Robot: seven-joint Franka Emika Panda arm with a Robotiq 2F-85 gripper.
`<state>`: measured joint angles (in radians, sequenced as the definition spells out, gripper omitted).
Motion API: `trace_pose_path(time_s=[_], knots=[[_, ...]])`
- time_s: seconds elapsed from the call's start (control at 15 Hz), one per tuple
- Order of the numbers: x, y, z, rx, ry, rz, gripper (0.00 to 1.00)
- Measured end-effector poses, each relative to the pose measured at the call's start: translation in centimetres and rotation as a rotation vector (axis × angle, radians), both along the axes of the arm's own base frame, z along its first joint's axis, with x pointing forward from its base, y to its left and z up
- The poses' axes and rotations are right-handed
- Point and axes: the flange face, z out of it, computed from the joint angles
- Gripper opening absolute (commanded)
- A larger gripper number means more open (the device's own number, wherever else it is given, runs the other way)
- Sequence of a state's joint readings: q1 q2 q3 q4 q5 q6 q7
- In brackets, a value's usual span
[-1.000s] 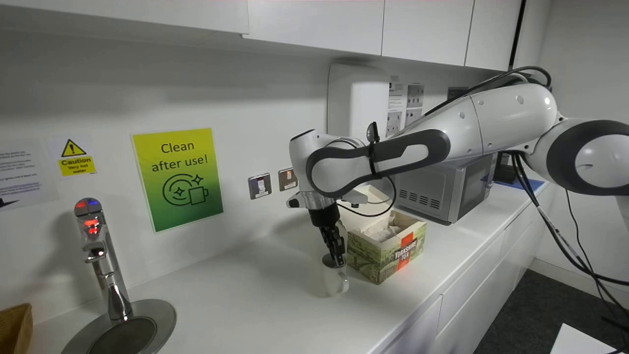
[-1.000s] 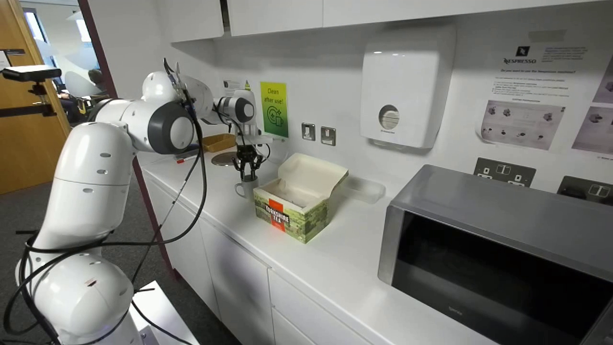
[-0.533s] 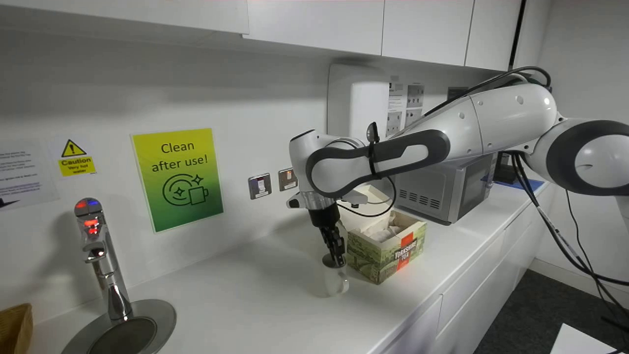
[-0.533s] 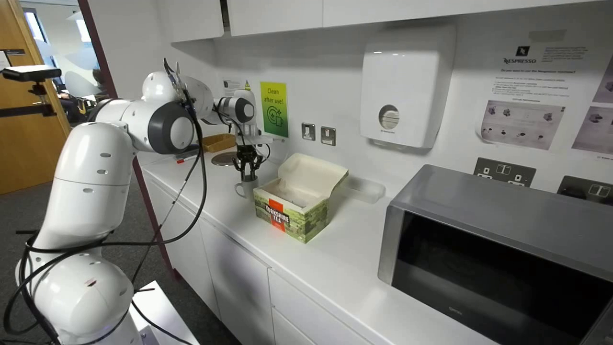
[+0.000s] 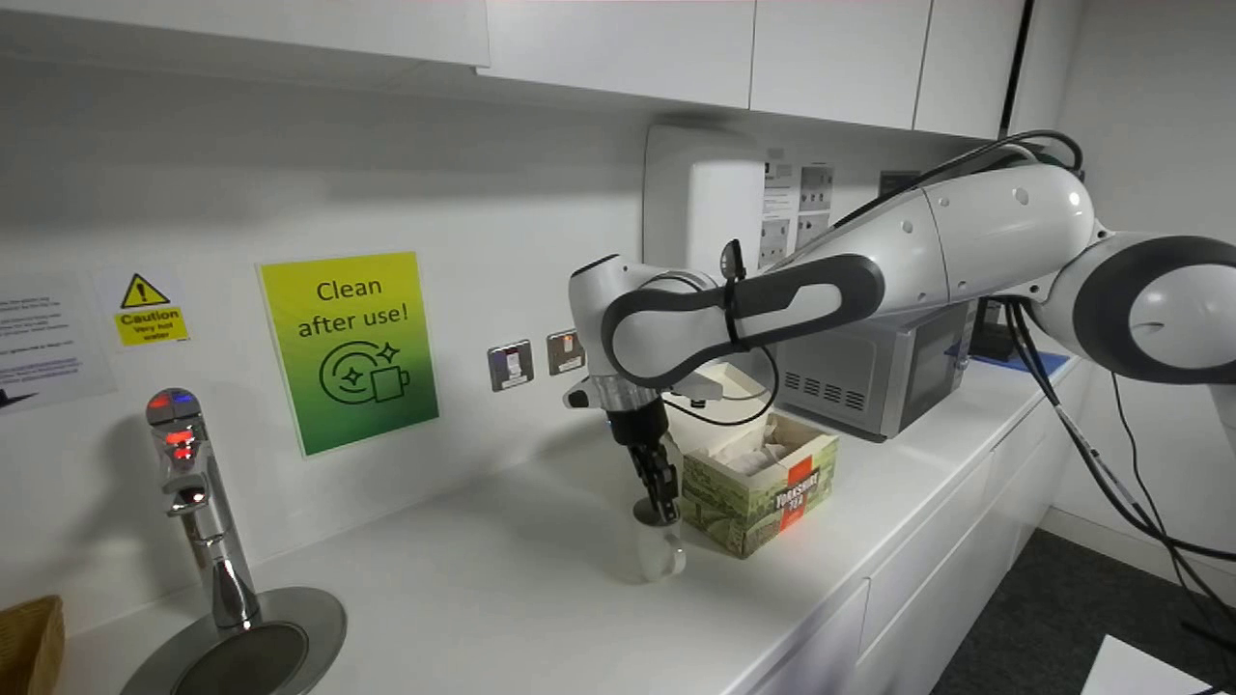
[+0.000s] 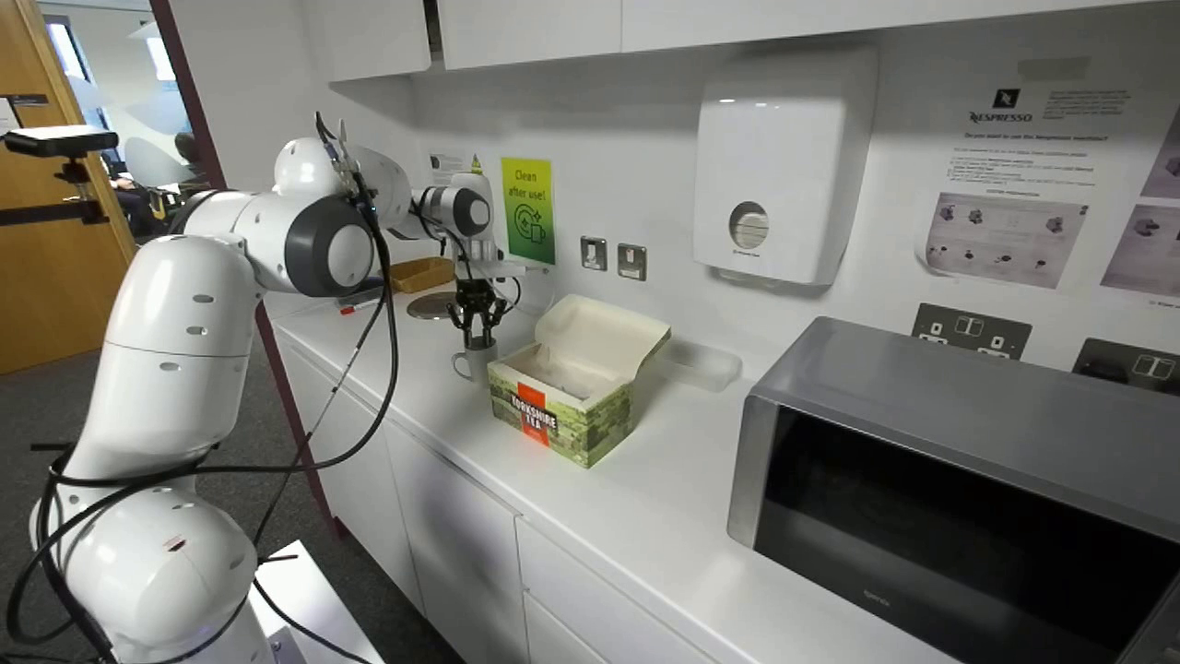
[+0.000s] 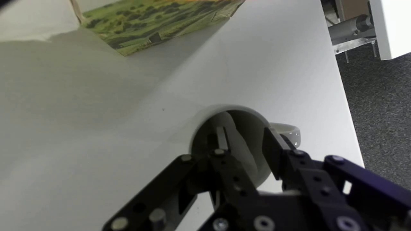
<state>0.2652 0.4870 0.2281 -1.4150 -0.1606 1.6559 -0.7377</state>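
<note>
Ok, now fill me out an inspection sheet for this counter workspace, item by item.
Surface: flat white countertop; small dark speck in the wrist view.
Job's things: pale round handled mug, upright; off-white soft pouch, probably a tea bag, inside it.
Clutter: open green cardboard Yorkshire Tea box beside the mug; clear plastic tub near the box; brown woven basket.
Black two-fingered tool: open at the mug's mouth, one finger inside; contact unclear.
Black cables: hanging from the white jointed arm.
Surroundings: boxy grey microwave, tall chrome tap, yellow-green "Clean after use!" wall poster.
</note>
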Motion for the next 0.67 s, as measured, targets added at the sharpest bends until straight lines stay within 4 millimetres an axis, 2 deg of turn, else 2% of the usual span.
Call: trace_pose_path(time_s=[0.67], knots=[[0.07, -0.18, -0.05, -0.001, 0.001, -0.003, 0.37]])
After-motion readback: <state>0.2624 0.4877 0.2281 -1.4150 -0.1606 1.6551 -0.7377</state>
